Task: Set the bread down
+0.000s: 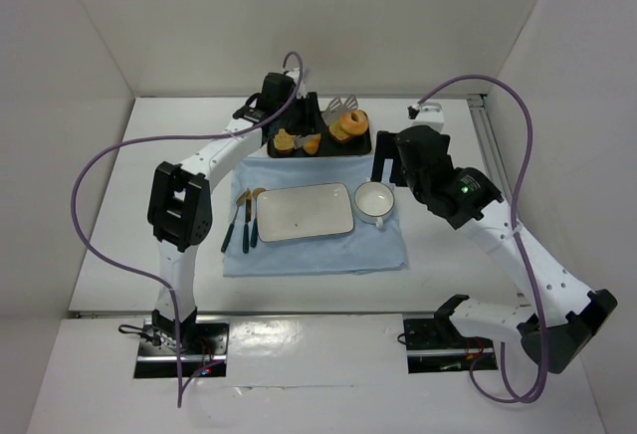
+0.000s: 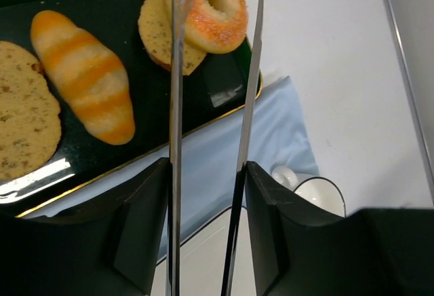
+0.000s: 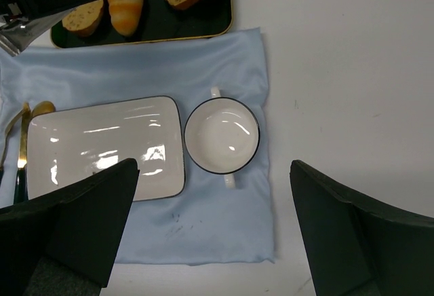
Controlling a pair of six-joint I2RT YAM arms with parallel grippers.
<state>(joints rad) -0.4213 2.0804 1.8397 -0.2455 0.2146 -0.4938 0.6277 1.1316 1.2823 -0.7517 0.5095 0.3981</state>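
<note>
The bread (image 2: 218, 12), a ring-shaped bun with an orange glazed top, leans on a toast slice (image 2: 157, 34) at the right end of the black tray (image 2: 224, 89). My left gripper (image 2: 207, 167) is half open around a pair of metal tongs (image 2: 175, 106). The tongs' two arms reach forward and straddle the bread; I cannot tell whether they touch it. From above, the bread (image 1: 350, 123) sits at the tray's right end, with the left gripper (image 1: 304, 110) over the tray. My right gripper (image 3: 211, 170) is open and empty above the cloth, near the bowl.
A striped croissant (image 2: 87, 72) and another toast slice (image 2: 24, 126) share the tray. On the blue cloth (image 1: 318, 255) lie a white rectangular plate (image 1: 304, 212), a white bowl (image 1: 374, 200) and cutlery (image 1: 242, 220). White walls enclose the table.
</note>
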